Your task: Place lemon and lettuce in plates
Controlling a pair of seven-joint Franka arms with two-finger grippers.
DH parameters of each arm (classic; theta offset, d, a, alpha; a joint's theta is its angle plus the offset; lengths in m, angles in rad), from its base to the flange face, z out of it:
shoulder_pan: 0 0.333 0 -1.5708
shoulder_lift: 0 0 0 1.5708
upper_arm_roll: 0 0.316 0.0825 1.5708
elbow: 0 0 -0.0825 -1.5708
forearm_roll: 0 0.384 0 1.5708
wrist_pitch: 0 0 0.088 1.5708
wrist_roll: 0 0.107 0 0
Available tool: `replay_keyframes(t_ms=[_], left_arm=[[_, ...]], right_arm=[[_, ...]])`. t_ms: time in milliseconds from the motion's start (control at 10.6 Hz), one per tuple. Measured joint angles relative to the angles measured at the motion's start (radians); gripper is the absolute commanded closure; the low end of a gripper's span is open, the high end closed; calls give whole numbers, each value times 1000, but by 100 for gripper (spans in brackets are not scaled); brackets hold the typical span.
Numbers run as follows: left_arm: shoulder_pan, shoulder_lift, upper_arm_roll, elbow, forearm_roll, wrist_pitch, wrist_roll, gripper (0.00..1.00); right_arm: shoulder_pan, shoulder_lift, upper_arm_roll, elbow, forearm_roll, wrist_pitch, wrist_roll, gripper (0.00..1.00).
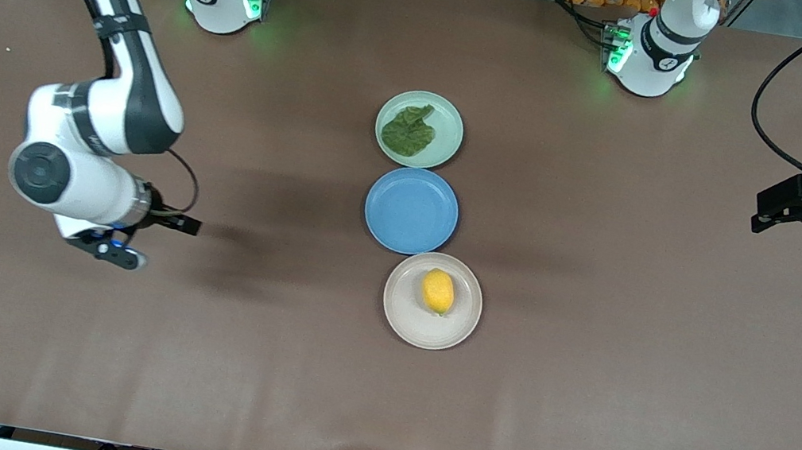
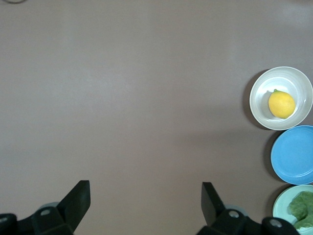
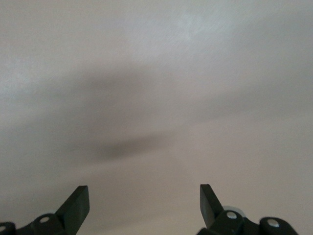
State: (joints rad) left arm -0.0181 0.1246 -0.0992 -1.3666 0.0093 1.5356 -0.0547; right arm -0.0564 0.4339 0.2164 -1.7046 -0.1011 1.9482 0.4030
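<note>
The yellow lemon lies in the beige-pink plate, the plate nearest the front camera. The dark green lettuce lies in the mint green plate, the farthest plate. My left gripper is open and empty over bare table at the left arm's end. Its wrist view shows the lemon in its plate and the lettuce in the mint plate. My right gripper is open and empty over bare table at the right arm's end; its wrist view shows only tabletop.
An empty blue plate sits between the two filled plates, nearly touching both; it also shows in the left wrist view. The three plates form a line at the table's middle. Brown tabletop surrounds them.
</note>
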Motion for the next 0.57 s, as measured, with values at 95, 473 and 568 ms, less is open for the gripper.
replay_keyframes(t_ms=[95, 473, 568], left_arm=[[1, 0, 0, 0, 0, 0, 0, 0], [4, -3, 0, 0, 0, 0, 0, 0], [4, -3, 0, 0, 0, 0, 0, 0]], right_arm=[[14, -18, -43, 2, 0, 0, -64, 0], [52, -66, -124, 64, 0, -49, -202, 0], [52, -70, -124, 107, 0, -101, -217, 0]])
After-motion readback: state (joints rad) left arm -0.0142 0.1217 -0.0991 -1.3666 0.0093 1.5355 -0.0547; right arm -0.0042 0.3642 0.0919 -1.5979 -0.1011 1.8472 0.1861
